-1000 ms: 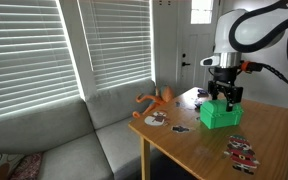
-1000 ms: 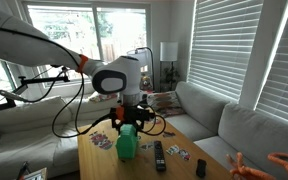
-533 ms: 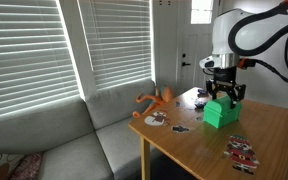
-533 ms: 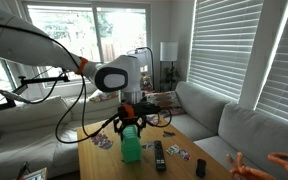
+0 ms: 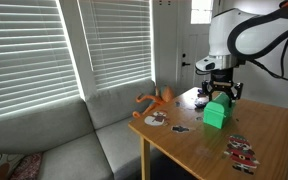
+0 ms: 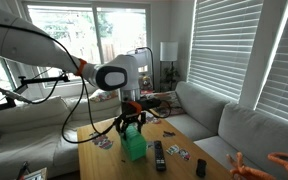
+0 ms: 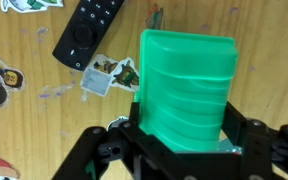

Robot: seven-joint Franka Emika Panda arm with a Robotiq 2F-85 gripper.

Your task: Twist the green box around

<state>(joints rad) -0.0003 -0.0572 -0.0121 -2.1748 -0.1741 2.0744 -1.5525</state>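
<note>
The green box (image 5: 217,113) stands on the wooden table (image 5: 184,145); it also shows in an exterior view (image 6: 135,147) and takes up the middle of the wrist view (image 7: 187,88). My gripper (image 5: 220,93) comes down from above, and its black fingers are closed on the box's two sides (image 7: 184,140). In an exterior view the gripper (image 6: 133,124) sits on top of the box. The box rests on or just above the tabletop; I cannot tell which.
A black remote (image 7: 87,30) lies beside the box, also seen in an exterior view (image 6: 159,155). Flat stickers (image 7: 112,74) are scattered on the table. An orange octopus toy (image 5: 157,99) lies at the table's edge by the grey sofa (image 5: 74,130).
The gripper has turned with the green box in it; the box has rotated on the table and shows a narrower face in the exterior views.
</note>
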